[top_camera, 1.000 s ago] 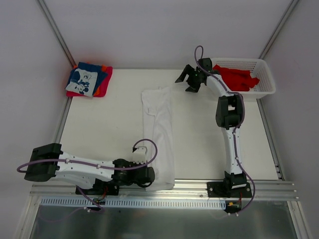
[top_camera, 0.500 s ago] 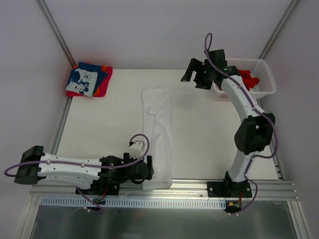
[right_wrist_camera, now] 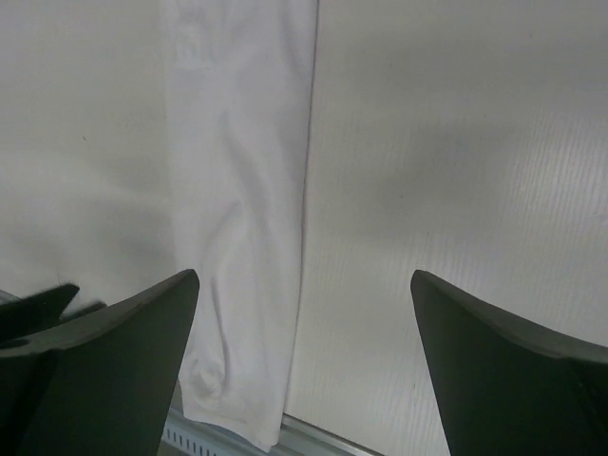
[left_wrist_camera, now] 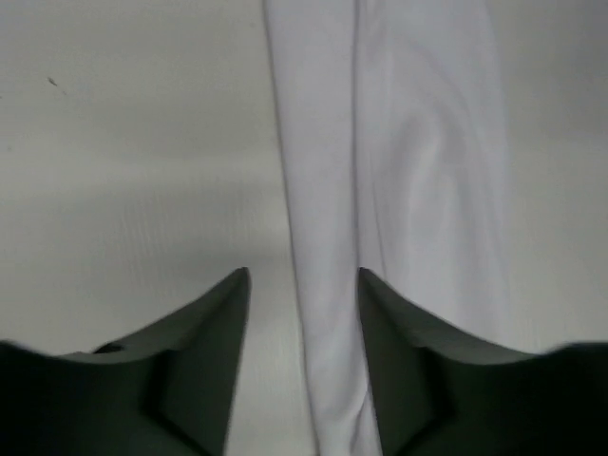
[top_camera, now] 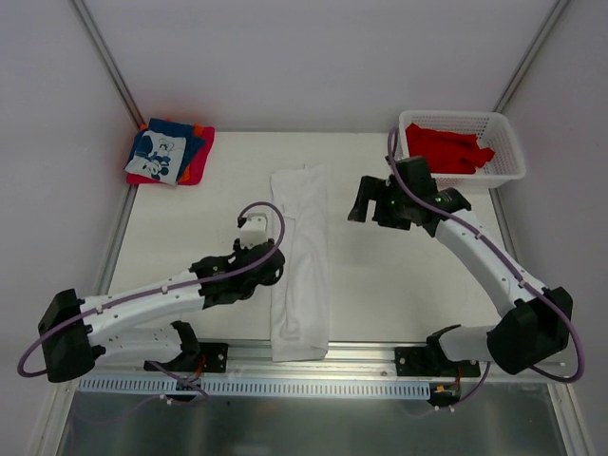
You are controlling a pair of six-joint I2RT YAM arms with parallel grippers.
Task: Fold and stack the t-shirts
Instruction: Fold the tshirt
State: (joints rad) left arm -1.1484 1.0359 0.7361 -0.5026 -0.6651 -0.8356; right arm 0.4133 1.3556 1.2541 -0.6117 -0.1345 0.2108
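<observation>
A plain white t-shirt (top_camera: 300, 256), folded into a long narrow strip, lies down the middle of the table. My left gripper (top_camera: 273, 274) hovers over its left edge. In the left wrist view that gripper (left_wrist_camera: 302, 273) is open, and the shirt's folded edge (left_wrist_camera: 323, 237) runs between the fingers (left_wrist_camera: 214, 361) without being pinched. My right gripper (top_camera: 370, 201) stands wide open to the right of the shirt. The right wrist view shows this gripper (right_wrist_camera: 304, 275) empty above bare table beside the white shirt (right_wrist_camera: 237, 190). Folded blue, red and orange t-shirts (top_camera: 169, 152) are stacked at the back left.
A white lattice basket (top_camera: 508, 171) at the back right holds red t-shirts (top_camera: 451, 147). A metal rail (top_camera: 361, 353) runs along the table's near edge, just past the shirt's near end. Frame posts stand at the back corners.
My left gripper opened, let go of the shirt's near end and moved away from the rail along its left edge. My right arm swung from the basket down over the table.
</observation>
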